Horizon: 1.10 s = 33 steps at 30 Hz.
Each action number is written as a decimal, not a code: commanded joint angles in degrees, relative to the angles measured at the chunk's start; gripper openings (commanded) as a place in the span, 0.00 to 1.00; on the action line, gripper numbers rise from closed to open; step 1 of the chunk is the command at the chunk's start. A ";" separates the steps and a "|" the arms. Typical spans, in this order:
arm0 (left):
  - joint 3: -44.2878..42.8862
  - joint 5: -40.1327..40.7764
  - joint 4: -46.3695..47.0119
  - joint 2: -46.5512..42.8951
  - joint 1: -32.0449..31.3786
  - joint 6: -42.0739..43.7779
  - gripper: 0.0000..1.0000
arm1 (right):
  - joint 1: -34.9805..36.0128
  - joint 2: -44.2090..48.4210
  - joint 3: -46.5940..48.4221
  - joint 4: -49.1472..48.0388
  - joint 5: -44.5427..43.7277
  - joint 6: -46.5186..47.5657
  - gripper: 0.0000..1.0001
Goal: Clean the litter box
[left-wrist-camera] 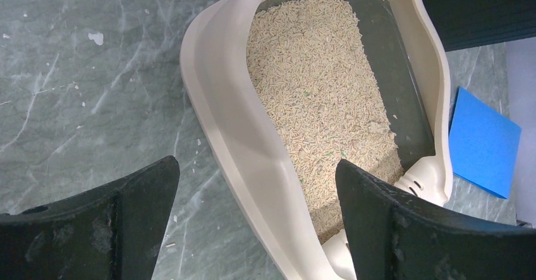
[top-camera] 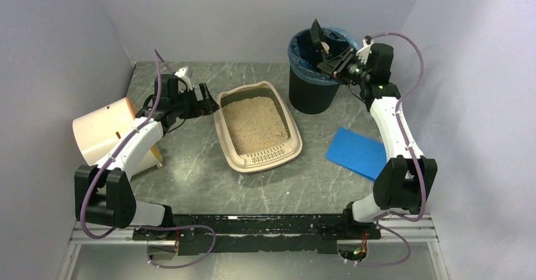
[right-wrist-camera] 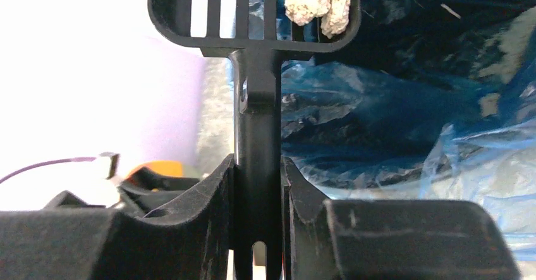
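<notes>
The beige litter box with tan litter sits mid-table, its slotted lip toward the near side; it also shows in the left wrist view. My left gripper is open, just left of the box's far left rim, its jaws short of the rim. My right gripper is shut on the handle of a black slotted scoop and holds it over the black bin with blue liner. A pale clump lies in the scoop head.
A cream cylindrical drum lies on its side at the left by the left arm. A blue sheet lies flat to the right of the box. The walls stand close on both sides.
</notes>
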<state>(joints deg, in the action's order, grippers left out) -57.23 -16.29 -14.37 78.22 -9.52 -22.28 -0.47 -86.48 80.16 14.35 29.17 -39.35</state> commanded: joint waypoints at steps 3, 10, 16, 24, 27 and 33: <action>0.11 -0.62 1.69 -1.23 0.20 0.31 0.98 | -3.86 4.81 -7.84 -22.42 12.40 -20.58 0.00; 0.28 -0.32 1.67 -1.76 0.20 0.40 0.98 | -7.83 4.83 -18.23 -45.06 18.33 -44.65 0.00; 0.48 -0.32 1.80 -2.02 0.20 0.31 0.98 | -9.16 4.67 -22.36 -55.62 19.96 -55.66 0.00; 0.38 -0.14 1.56 -2.15 0.25 0.49 0.98 | -9.64 3.91 -26.38 -63.45 20.00 -65.21 0.00; 0.28 -0.31 1.60 -2.10 0.20 0.48 0.98 | -9.64 3.37 -28.21 -66.89 19.90 -69.72 0.00; 0.31 -0.23 1.58 -2.22 0.20 0.56 0.98 | -9.73 1.47 -31.81 -75.84 19.60 -78.68 0.00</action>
<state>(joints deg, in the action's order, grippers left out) -57.23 -16.27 -14.37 77.56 -9.52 -22.28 -9.65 -83.68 50.00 -51.96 48.47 -110.19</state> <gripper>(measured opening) 0.979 0.279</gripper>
